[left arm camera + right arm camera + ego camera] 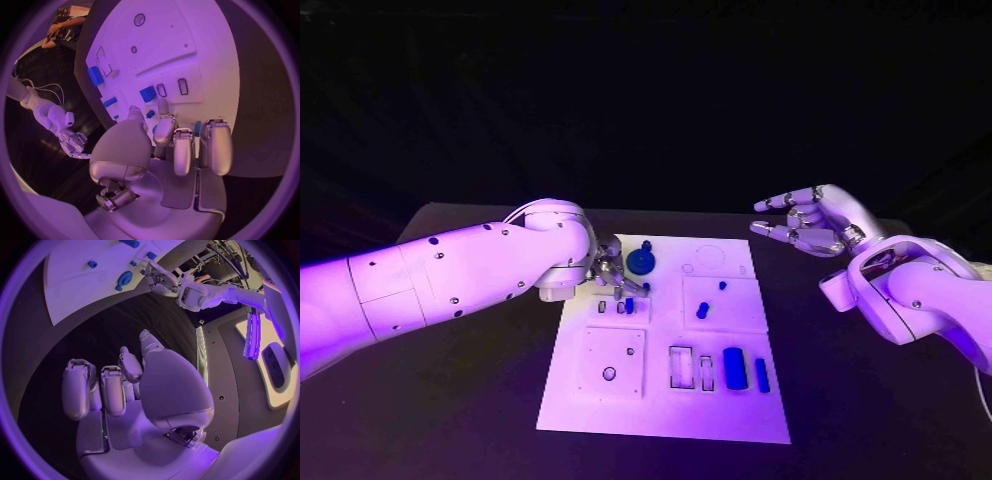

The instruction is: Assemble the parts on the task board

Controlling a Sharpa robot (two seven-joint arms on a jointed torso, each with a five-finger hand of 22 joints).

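The white task board (661,405) lies in the middle of the table. My left hand (610,275) hovers over its far left corner, fingers (181,147) spread and pointing down, with nothing seen in its grip. A round blue part (642,262) lies just beside it, and a small blue part (629,305) just in front. More blue parts lie further on: a short piece (704,311), a thick cylinder (734,367) and a thin bar (762,374). My right hand (808,225) is raised off the board's far right corner, fingers apart and empty.
The board has several recesses: a square plate with an oval hole (610,373) and two narrow slots (682,367). Dark table (459,400) surrounds the board on all sides. In the right wrist view the board (75,295) lies beyond my open right hand (125,385).
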